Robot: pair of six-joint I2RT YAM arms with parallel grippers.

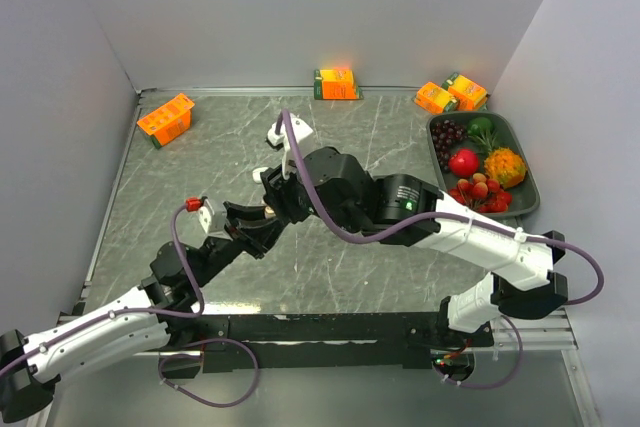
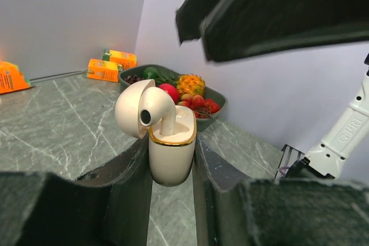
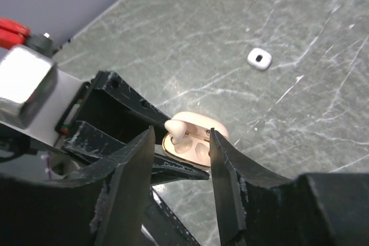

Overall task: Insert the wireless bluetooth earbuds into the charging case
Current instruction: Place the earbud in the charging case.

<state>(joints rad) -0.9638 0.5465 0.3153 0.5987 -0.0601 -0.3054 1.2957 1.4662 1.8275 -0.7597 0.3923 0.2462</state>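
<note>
The left fingers [image 2: 124,182] are clamped on the charging case [image 2: 172,162], upright with its lid open. 1 earbud [image 2: 164,116] stands in it, stem down. The right wrist view shows more: the right fingers [image 3: 130,182] spread wide near the case, gripping nothing. In the top view, the arms hide the case.

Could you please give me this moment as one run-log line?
left jaws: shut on open case | earbud: upright, stem in case | right jaws: open, over case
</note>
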